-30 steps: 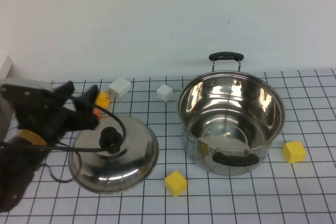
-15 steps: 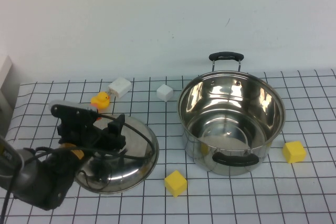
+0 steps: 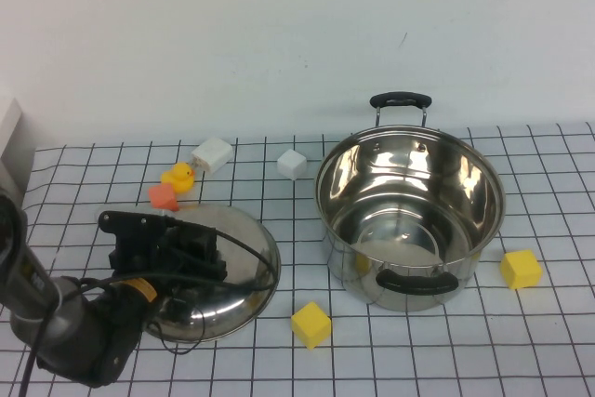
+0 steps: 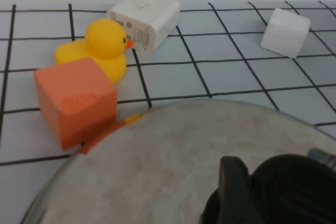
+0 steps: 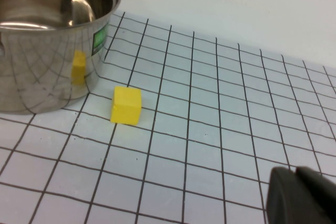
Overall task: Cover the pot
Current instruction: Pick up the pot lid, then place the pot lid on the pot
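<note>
The task is at an early stage: the large shiny stainless-steel round pot with black loop handles (image 3: 410, 220) stands open and uncovered on the right of the white gridded bench (image 3: 558, 341), while the domed steel lid with a black knob (image 3: 237, 262) lies flat on the bench well to its left, not yet lifted. Lifting, carrying and setting the lid on the pot all remain. Nearest the camera, the left arm reaches in low from the front left corner, and the left gripper (image 3: 181, 253) sits down over the lid's top around the knob; whether its fingers are closed on the knob cannot be told. A yellow cube (image 3: 310, 324) lies near the lid's front edge. Farther back, just beyond the lid, sit an orange cube (image 4: 76, 99), a yellow rubber duck (image 4: 100, 48), a white plug block (image 4: 144, 17) and a small white cube (image 4: 285, 31). The right gripper is outside the overhead view; only a dark edge shows in its wrist camera, which looks at the pot's side and another yellow cube (image 5: 126, 105).
</note>
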{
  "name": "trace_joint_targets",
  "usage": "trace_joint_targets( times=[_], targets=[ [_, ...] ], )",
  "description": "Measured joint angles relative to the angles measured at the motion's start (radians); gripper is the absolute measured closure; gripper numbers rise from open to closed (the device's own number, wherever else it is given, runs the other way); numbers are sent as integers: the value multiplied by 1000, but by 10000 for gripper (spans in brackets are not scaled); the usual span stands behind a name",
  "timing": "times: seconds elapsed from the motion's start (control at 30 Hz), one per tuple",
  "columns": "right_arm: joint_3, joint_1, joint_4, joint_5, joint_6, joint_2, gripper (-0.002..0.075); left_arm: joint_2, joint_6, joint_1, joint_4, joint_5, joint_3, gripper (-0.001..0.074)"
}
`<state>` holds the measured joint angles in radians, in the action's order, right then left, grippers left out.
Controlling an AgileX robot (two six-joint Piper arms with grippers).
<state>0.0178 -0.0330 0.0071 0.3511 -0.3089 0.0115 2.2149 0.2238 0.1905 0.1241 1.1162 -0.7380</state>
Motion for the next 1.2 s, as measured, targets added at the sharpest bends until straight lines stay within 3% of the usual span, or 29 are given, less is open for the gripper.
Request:
trace_joint_targets(
  times=[0.03,0.27,0.47,0.6,0.9,1.03,1.2],
  targets=[
    [0,0,0,0,0,0,717,0,3,2,-2,0,-1,413],
    [0,0,0,0,0,0,717,-67,40,2,-9,-38,8,408],
    [0,0,0,0,0,0,717,-310,5,2,-36,-182,14,408],
    [0,0,0,0,0,0,717,-465,22,17,53,-311,-39,408],
    [0,0,0,0,0,0,717,-478,322,250,364,-623,-372,408],
    [0,0,0,0,0,0,717,-393,381,346,414,-665,-483,408],
    [0,0,0,0,0,0,717,-290,388,405,423,-677,-570,408]
  ],
)
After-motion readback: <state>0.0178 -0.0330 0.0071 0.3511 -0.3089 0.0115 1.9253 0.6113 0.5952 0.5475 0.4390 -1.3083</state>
